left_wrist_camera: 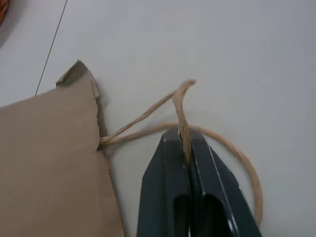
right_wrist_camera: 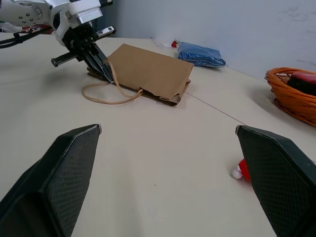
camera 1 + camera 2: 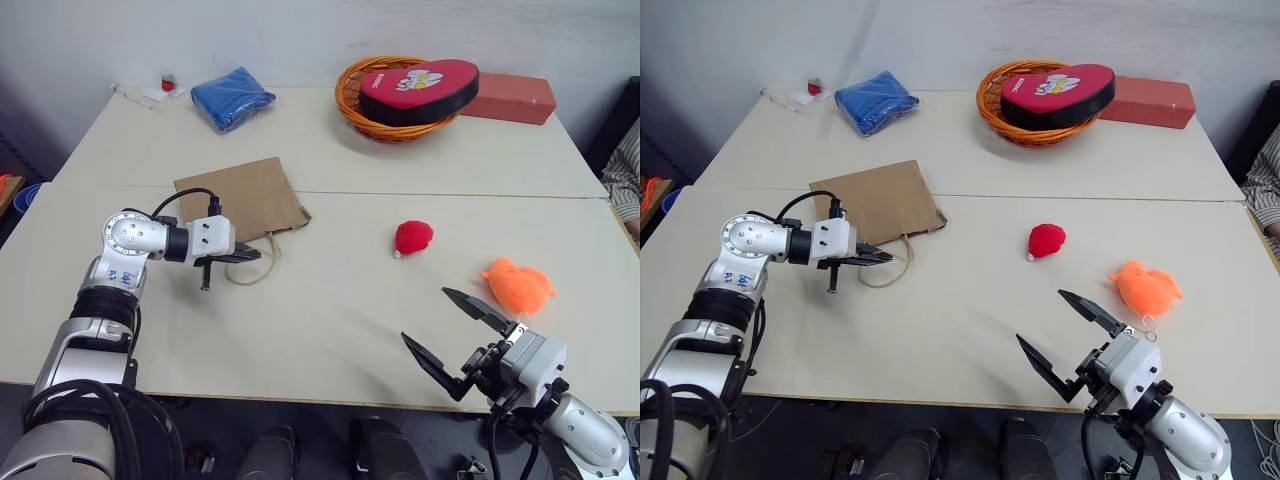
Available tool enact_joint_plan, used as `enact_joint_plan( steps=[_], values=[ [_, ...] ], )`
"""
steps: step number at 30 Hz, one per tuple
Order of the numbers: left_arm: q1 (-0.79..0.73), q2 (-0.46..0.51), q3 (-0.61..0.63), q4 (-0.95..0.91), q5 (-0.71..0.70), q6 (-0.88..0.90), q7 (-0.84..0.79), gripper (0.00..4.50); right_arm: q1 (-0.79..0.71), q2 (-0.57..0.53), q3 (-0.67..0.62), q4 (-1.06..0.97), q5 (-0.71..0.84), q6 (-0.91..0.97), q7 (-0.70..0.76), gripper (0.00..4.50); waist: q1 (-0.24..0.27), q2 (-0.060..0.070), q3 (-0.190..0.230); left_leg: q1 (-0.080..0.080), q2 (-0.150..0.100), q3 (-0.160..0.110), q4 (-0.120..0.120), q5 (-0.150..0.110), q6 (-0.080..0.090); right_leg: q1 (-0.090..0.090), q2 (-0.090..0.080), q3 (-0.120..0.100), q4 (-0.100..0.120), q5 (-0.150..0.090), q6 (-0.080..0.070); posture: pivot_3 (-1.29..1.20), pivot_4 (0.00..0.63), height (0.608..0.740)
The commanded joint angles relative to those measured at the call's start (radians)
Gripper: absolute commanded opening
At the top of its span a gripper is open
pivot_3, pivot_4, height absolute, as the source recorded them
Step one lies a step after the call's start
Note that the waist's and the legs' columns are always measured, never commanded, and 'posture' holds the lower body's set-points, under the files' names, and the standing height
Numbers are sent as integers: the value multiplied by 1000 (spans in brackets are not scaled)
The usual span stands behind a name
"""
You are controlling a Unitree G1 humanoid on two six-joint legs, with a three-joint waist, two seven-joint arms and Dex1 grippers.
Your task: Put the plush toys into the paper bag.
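1. The paper bag point(image 3: 243, 198) lies flat on the bench point(image 3: 330, 320), its mouth edge facing our left fingers point(image 1: 168, 168), which are pinched tight on one cord handle point(image 1: 180, 106); the second handle loop point(image 3: 255, 272) lies slack on the bench beside them.
2. The bag's body stretches away behind the left fingers, towards the far side of the bench, so we judge that lifting the handle up and towards us would raise the mouth.
3. The red toy point(image 3: 413, 237) sits well apart from the left fingers, out past the bag's mouth, and ahead of our right fingers point(image 3: 475, 305), which stand spread wide with nothing between them.
4. The orange toy point(image 3: 518, 286) lies just beyond the right fingers, so the right arm is the nearer one to both toys.
5. Open bench lies between toys and bag; the basket point(image 3: 372, 118) and blue cloth point(image 3: 232, 97) sit far off, out of the way.
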Motion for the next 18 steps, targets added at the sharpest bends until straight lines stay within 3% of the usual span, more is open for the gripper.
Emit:
enact_joint_plan(
  steps=[1, 5, 8, 14, 18],
  values=[
    [-31, -48, 65, -199, -233, 228, -124, 45, -13, 21, -4, -13, 69, 28, -20, 4500, 2, 0, 0, -1, 0, 0, 1, 0, 0, 0, 0, 0, 0, 0, 0, 0, 150, 740],
    [-3, -78, 60, -455, -375, 481, -165, 45, -101, 12, 40, -31, 136, 154, -35, 4500, -1, -1, 0, -14, 0, -2, 12, -1, 0, -12, -1, 0, 10, 1, 1, 0, 150, 740],
    [23, -100, 55, -596, -438, 615, -136, 0, -235, 11, 115, 17, 102, 237, -35, 3888, -19, -1, 0, -13, 0, -1, 12, 0, 0, -12, -1, 1, 9, 1, 1, 0, 150, 740],
    [56, -115, 52, -721, -470, 732, -97, 0, -547, 50, 263, 216, -32, 352, -57, 1901, -22, -1, 0, -10, 0, -1, 11, 1, -2, -13, 1, 2, 11, 1, 1, 0, 150, 740],
    [60, -126, 63, -753, -477, 767, -70, 0, -648, 77, 314, 287, -92, 394, -71, 477, -13, -1, 0, -12, -1, -2, 11, 1, -2, -15, 0, 2, 11, 1, 1, 0, 150, 740]
  ],
)
